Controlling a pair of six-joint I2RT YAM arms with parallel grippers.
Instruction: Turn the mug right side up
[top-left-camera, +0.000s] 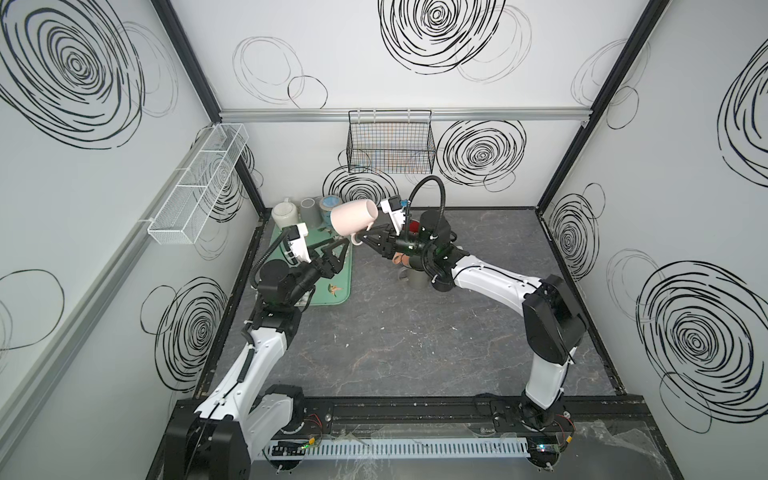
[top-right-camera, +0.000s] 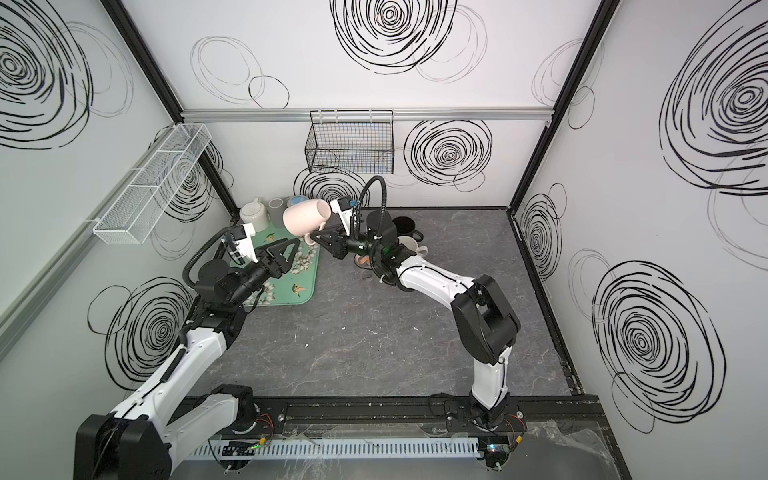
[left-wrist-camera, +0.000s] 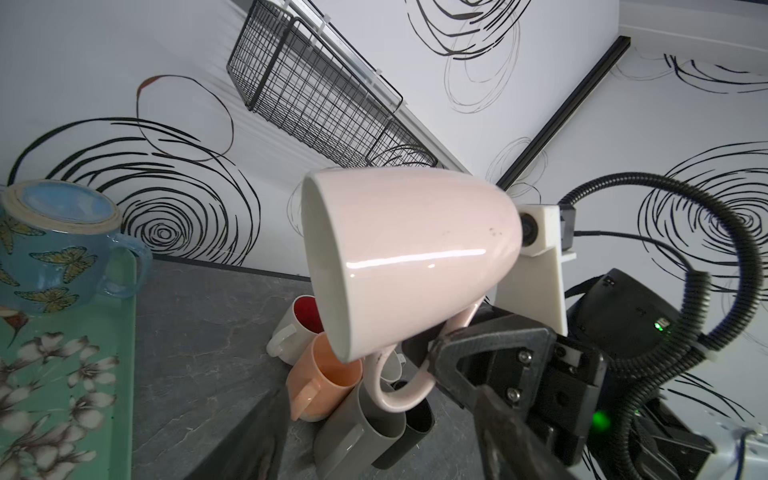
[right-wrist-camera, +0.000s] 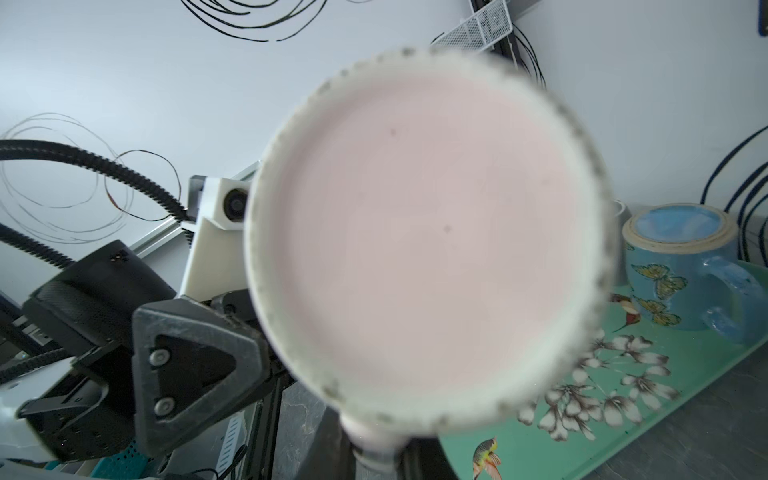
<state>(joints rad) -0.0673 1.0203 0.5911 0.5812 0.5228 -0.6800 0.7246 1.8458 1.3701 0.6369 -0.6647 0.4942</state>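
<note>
A pale pink mug (top-left-camera: 353, 222) (top-right-camera: 305, 218) (left-wrist-camera: 407, 257) hangs in the air on its side over the tray's far right corner. Its mouth faces the left arm. Its base (right-wrist-camera: 424, 241) fills the right wrist view. My right gripper (top-left-camera: 360, 240) (top-right-camera: 313, 239) (right-wrist-camera: 378, 457) is shut on the mug's handle (left-wrist-camera: 399, 395), below the body. My left gripper (top-left-camera: 338, 247) (top-right-camera: 291, 245) (left-wrist-camera: 382, 449) stands open just left of the mug, over the tray, holding nothing. One of its fingers (right-wrist-camera: 187, 365) shows beside the mug without touching it.
A green floral tray (top-left-camera: 345, 286) (right-wrist-camera: 623, 415) lies at the back left with a blue butterfly mug (left-wrist-camera: 54, 257) (right-wrist-camera: 681, 270) and a whitish mug (top-left-camera: 286, 214) on it. Several mugs (left-wrist-camera: 332, 374) crowd the table under the right arm. A black wire basket (top-left-camera: 390, 141) hangs on the back wall.
</note>
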